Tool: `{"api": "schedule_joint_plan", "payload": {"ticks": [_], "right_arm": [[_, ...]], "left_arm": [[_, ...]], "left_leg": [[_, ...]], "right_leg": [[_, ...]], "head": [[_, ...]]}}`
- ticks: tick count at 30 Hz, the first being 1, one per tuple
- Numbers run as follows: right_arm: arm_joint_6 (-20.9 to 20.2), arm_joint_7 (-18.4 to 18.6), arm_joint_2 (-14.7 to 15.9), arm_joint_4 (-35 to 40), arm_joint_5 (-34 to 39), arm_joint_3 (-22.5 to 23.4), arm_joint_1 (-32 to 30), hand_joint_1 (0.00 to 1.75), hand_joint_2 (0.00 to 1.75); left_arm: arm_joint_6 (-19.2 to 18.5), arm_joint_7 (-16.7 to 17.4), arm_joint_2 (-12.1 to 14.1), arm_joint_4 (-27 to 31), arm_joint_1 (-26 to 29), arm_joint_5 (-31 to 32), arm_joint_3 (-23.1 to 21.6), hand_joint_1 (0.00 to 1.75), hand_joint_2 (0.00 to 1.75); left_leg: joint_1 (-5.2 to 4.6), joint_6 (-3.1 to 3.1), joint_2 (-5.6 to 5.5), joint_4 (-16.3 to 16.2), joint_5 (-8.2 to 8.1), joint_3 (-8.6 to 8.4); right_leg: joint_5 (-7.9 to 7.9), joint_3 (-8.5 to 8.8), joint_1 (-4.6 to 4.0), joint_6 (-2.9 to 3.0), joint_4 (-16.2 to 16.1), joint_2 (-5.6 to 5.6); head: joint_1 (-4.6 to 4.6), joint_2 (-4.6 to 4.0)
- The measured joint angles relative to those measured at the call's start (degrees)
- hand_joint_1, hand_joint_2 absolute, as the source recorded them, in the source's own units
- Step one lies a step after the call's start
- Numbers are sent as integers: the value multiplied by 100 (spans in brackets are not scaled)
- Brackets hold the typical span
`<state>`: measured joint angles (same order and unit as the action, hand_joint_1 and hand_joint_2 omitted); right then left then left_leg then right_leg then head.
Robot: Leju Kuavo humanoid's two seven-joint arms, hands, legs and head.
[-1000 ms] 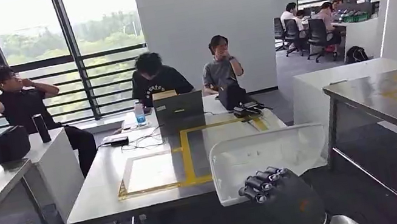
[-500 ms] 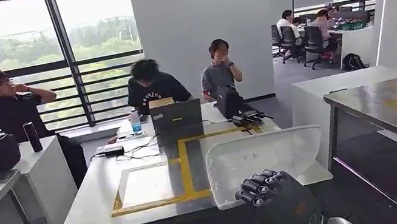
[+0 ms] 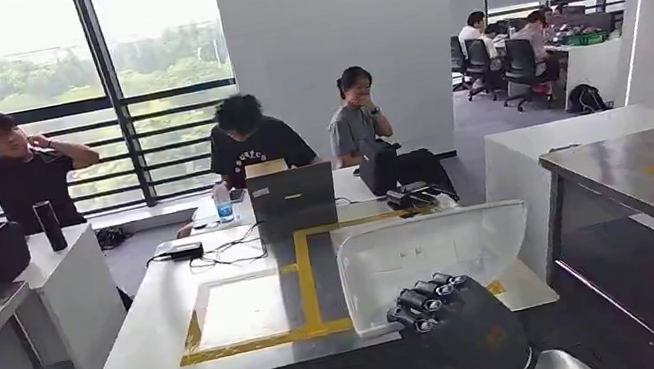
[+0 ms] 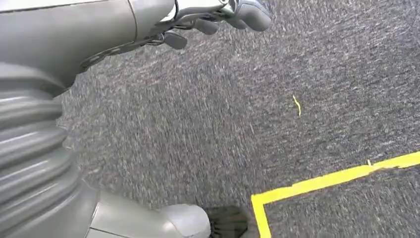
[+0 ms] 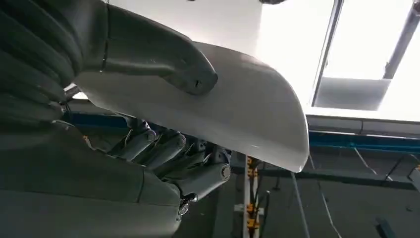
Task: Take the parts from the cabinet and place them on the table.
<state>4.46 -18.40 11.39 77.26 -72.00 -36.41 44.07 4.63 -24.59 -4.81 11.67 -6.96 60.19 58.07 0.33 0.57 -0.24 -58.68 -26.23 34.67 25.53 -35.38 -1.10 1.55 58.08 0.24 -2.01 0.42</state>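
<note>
My right hand (image 3: 442,311) grips the wide translucent-white curved plastic part (image 3: 427,258), thumb on one face, fingers (image 5: 168,151) under the other; I see it raised in front of the steel table with yellow tape (image 3: 175,323); my left hand (image 4: 218,17) hangs over grey carpet (image 4: 277,148), fingers seemingly loosely curled, holding nothing.

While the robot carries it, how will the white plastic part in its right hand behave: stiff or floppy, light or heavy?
The white part probably stays stiff: its curved shell keeps shape though gripped at one edge. It is likely light, since the right hand alone holds it up. Its smooth glossy surface may slip.
</note>
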Motion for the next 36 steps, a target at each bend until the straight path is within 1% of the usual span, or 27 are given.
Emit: {"api": "schedule_joint_plan", "payload": {"ticks": [1, 2, 3, 5, 6, 7, 8, 10, 11, 12, 13, 15, 17, 19, 20, 21, 22, 23, 25, 26, 27, 28, 29, 30, 32, 34, 36], "right_arm": [[0, 0, 0, 0, 7, -2, 3, 161, 175], [0, 0, 0, -4, 20, -9, 17, 161, 175], [-2, 0, 0, -15, 20, -17, 34, 161, 175], [-13, -9, 0, -33, 37, -37, 27, 161, 175], [-20, -9, 0, -59, 50, -52, 26, 161, 175], [-22, -11, 0, -81, 59, -66, 27, 161, 175], [-24, -11, 0, -94, 68, -79, 28, 161, 175], [-24, -20, -2, -109, 87, -87, 35, 161, 175], [-24, -26, 0, -114, 103, -94, 40, 161, 175], [-22, -28, 0, -120, 113, -100, 59, 161, 175], [-31, -28, 0, -133, 120, -118, 82, 161, 175], [-28, -28, 0, -138, 122, -129, 95, 161, 175], [-26, -30, 0, -140, 127, -129, 116, 161, 175], [-24, -28, -2, -142, 131, -131, 157, 161, 175], [-26, -26, -2, -160, 131, -140, 147, 161, 175], [-28, -26, -2, -179, 131, -148, 130, 161, 175], [-28, -28, -2, -192, 138, -155, 119, 161, 175], [-28, -28, -2, -201, 140, -160, 116, 161, 175], [-28, -28, 0, -214, 160, -160, 132, 161, 175], [-31, -28, 2, -223, 181, -160, 144, 161, 175], [-31, -28, 4, -242, 184, -162, 146, 161, 175], [-46, -28, 4, -256, 188, -166, 166, 161, 175], [-44, -33, 4, -258, 199, -166, 163, 161, 175], [-33, -31, 15, -264, 212, -164, 168, 161, 175], [-26, -46, 20, -273, 240, -164, 167, 161, 175], [-22, -59, 22, -278, 264, -166, 201, 161, 175], [-28, -87, 22, -302, 278, -177, 186, 161, 175]], "left_arm": [[0, 0, 20, 13, -3, 0, 0, 0, 175], [0, -11, 9, 9, -3, 0, 0, 0, 175], [0, -11, 9, 4, -2, 2, 0, 0, 175], [-2, -9, 13, 7, 9, 2, 0, 0, 175], [0, -9, 17, 7, 24, 2, 0, 0, 175], [0, -13, 20, 7, 36, 0, 0, 0, 175], [0, -18, 22, 7, 44, 0, 0, 0, 175], [0, -20, 33, 7, 48, 0, 0, 0, 175], [2, -22, 37, 7, 61, 0, 0, 0, 175], [2, -20, 35, 2, 58, 0, 0, 0, 175], [7, -17, 37, 2, 55, 2, 0, 0, 175], [9, -22, 39, 7, 62, 0, 2, 0, 175], [11, -26, 35, 9, 63, 0, 2, 0, 175], [11, -28, 37, 9, 59, 0, 2, 0, 175], [13, -28, 37, 9, 61, 0, 2, 0, 175], [15, -28, 39, 9, 70, 0, 4, 0, 175], [15, -26, 39, 7, 80, 0, 7, 0, 175], [15, -26, 39, 7, 84, 0, 9, 0, 175], [15, -26, 37, 7, 81, 0, 9, 0, 175], [13, -26, 31, 7, 82, 0, 9, 0, 175], [15, -26, 20, 0, 77, 0, 9, 0, 175], [15, -26, 22, 2, 70, 0, 11, 0, 175], [13, -28, 24, 7, 73, 0, 13, 0, 175], [15, -26, 22, 7, 79, -2, 13, 0, 175], [15, -26, 37, 13, 75, -15, 20, 0, 175], [13, -17, 20, 4, 57, -33, 20, 0, 175], [-2, 53, 28, 7, 67, -55, 20, 0, 175]], "left_leg": [[-8, 39, -2, -37, -29, 16], [-10, 75, 0, -190, -88, 50], [0, 102, -3, -514, -247, 202], [21, 149, -2, -1432, -594, 713], [24, 167, -1, -1719, -615, 909], [27, 176, 0, -1706, -485, 968], [30, 180, 0, -1465, -268, 893], [39, 173, 9, -492, 316, 485], [43, 157, 24, -109, 396, 334], [13, 136, 17, -53, 288, 213], [16, 30, 11, -50, 253, 212], [9, -50, 0, -40, 200, 201], [44, -148, -13, -13, 134, 81], [46, -189, -13, -12, 69, 21], [45, -193, -16, -12, 19, -20], [45, -189, -21, -14, -26, -63], [45, -184, -23, -14, -70, -117], [44, -172, -27, -15, -122, -185], [42, -142, -31, -13, -231, -344], [42, -124, -28, -4, -293, -411], [23, -87, -34, -33, -340, -457], [27, -40, -35, 5, -378, -456], [26, -9, -22, 46, -401, -487], [20, 30, -19, -36, -348, -530], [25, 84, -13, -119, -416, -553], [29, 112, -5, -835, -517, -164], [26, 152, -5, -1510, -854, 357]], "right_leg": [[-32, 109, 68, 14, -77, -7], [-11, 173, 69, 39, -105, -10], [11, 217, 73, 76, -105, -14], [82, 281, 72, 92, -96, -14], [122, 316, 76, 88, -85, -10], [169, 356, 84, 77, -71, -4], [219, 403, 93, 64, -58, 0], [342, 536, 114, 20, -32, -1], [412, 583, 115, -14, -26, -6], [459, 554, 73, -53, -2, 12], [467, 574, 77, -82, -27, 11], [438, 634, 73, -135, 19, 15], [424, 474, 87, -180, 370, 7], [633, 12, 110, -251, 1071, 0], [845, -311, 124, -277, 1511, 1], [979, -554, 129, -288, 1773, 0], [953, -681, 135, -289, 1805, 0], [778, -693, 135, -274, 1605, 0], [152, -450, 124, -207, 741, -1], [-277, -287, 100, -148, 202, -13], [-289, -284, 46, -123, 45, -12], [-98, -264, 44, -111, 43, -8], [-179, -208, 39, -88, 8, -9], [-186, -186, 63, -49, -22, 0], [-173, 11, 101, 3, -64, -3], [-85, 124, 102, 66, -63, -2], [8, 204, 96, 70, -62, 6]], "head": [[4, 4], [13, 2], [24, -2], [33, 0], [33, 0], [37, 2], [41, 2], [46, 2], [48, 2], [50, 0], [44, 0], [44, 2], [39, 4], [33, 4], [31, 4], [33, 4], [28, 2], [31, 4], [28, 4], [28, 2], [28, 4], [28, 2], [39, 4], [31, 4], [35, 7], [57, 0], [59, 2]]}}
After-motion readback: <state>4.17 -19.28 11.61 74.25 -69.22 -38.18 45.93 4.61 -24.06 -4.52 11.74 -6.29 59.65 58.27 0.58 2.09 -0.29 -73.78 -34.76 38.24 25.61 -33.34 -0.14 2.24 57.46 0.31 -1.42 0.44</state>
